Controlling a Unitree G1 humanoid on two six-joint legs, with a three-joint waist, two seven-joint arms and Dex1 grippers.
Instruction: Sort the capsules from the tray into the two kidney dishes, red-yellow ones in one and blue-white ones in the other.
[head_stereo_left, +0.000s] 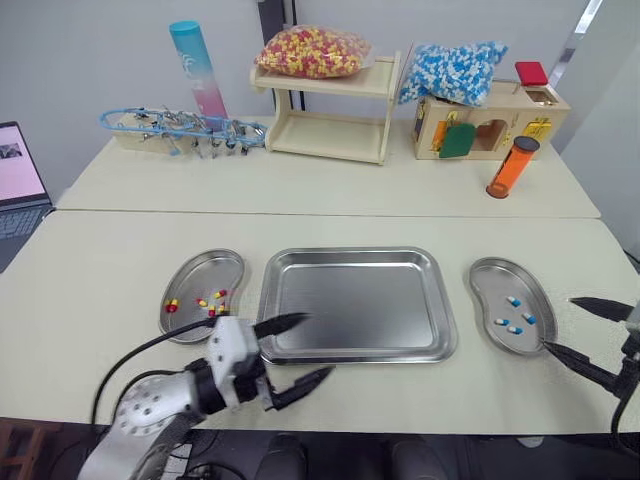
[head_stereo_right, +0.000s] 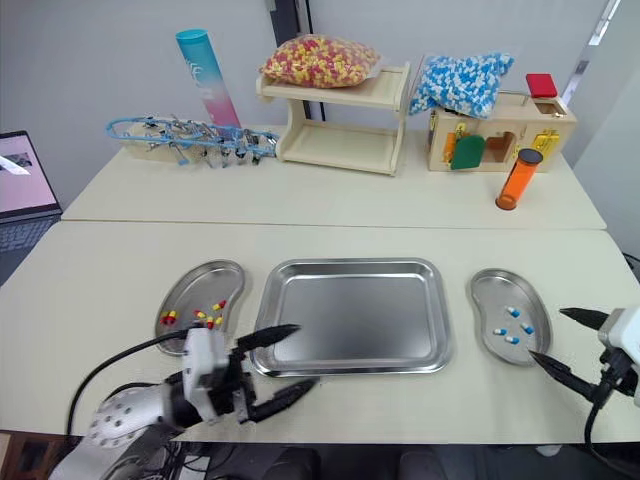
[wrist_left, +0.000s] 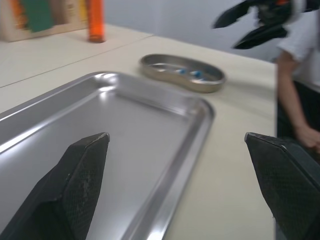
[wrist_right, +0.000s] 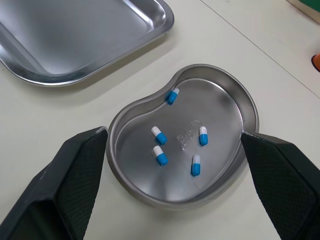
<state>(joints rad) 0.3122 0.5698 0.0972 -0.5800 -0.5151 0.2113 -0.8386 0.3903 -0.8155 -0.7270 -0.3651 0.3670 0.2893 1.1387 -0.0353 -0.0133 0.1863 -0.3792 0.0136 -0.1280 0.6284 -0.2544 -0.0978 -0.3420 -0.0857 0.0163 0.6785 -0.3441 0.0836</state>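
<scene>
Since the bench (head_stereo_left: 330, 225) carries a tray (head_stereo_left: 357, 300) lying bare at the middle of its front edge, the sorting step appears complete. The next move probably calls only for drawing both arms clear of the dishes. The left kidney dish (head_stereo_left: 190, 272), toward the front-left corner, holds several red-yellow capsules (head_stereo_left: 210, 302) spread across its middle. The right kidney dish (head_stereo_left: 490, 280), toward the front-right corner, holds five blue-white capsules (wrist_right: 158, 135), loosely scattered and apart. The left pincer (head_stereo_left: 318, 345), spread and empty, hangs at the tray's front-left corner. The right pincer (head_stereo_left: 558, 323), likewise spread and empty, hangs just beside the right dish.
</scene>
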